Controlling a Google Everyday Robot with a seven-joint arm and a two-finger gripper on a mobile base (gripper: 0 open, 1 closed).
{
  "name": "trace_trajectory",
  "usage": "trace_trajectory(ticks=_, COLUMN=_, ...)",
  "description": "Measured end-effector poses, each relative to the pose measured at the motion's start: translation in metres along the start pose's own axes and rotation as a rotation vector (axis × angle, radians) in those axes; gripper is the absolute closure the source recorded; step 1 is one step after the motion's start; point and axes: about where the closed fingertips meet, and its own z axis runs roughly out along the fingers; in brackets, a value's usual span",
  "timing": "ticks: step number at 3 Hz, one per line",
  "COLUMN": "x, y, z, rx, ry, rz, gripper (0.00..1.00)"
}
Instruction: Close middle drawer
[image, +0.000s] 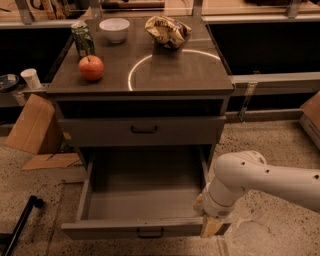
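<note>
The middle drawer (145, 200) is pulled far out of the grey cabinet. Its deep box is empty, and its low front (115, 230) carries a small dark handle (150, 233). Above it, the taller-fronted drawer (142, 131) is shut. The lowest drawer is hidden under the open one. My gripper (211, 227) is low at the right end of the open drawer's front, right against its corner. The white arm (260, 180) comes in from the right.
On the cabinet top (175, 70) stand a red apple (91, 67), a green can (82, 39), a white bowl (114, 29) and a crumpled snack bag (167, 31). Cardboard (32, 125) leans at the left by a white cup (31, 77). A black pole (20, 225) lies lower left.
</note>
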Motion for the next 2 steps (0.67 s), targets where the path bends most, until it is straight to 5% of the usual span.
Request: trace_trajectory(ticks=2, x=0.0007, y=0.0039, z=0.0111, rx=-0.021, ry=-0.002, rz=0.004, gripper=0.89)
